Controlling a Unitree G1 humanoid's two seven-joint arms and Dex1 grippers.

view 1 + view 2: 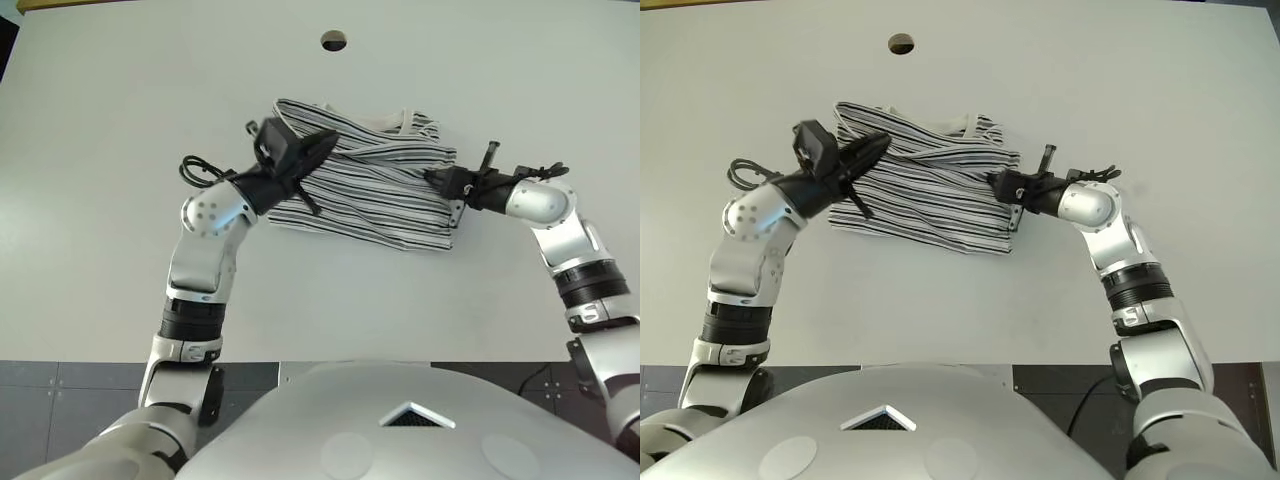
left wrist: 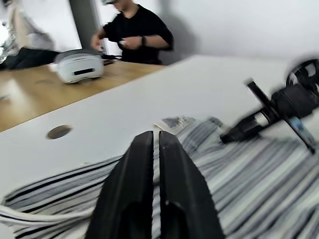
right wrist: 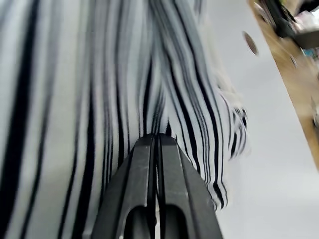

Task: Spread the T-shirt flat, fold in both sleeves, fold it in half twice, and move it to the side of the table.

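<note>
A black-and-white striped T-shirt (image 1: 370, 185) lies folded into a rough rectangle in the middle of the white table (image 1: 120, 260), its collar toward the far side. My left gripper (image 1: 325, 140) hovers over the shirt's left part, its fingers (image 2: 142, 164) pressed together with nothing between them. My right gripper (image 1: 432, 178) is at the shirt's right edge, shut, with its tips resting low on the striped cloth (image 3: 75, 99). Cloth is pinched between its fingers (image 3: 172, 169).
A round cable hole (image 1: 333, 41) sits in the table beyond the shirt. Bare tabletop lies left, right and in front of the shirt up to the near edge (image 1: 300, 360). A wooden table with a white device (image 2: 79, 64) stands behind.
</note>
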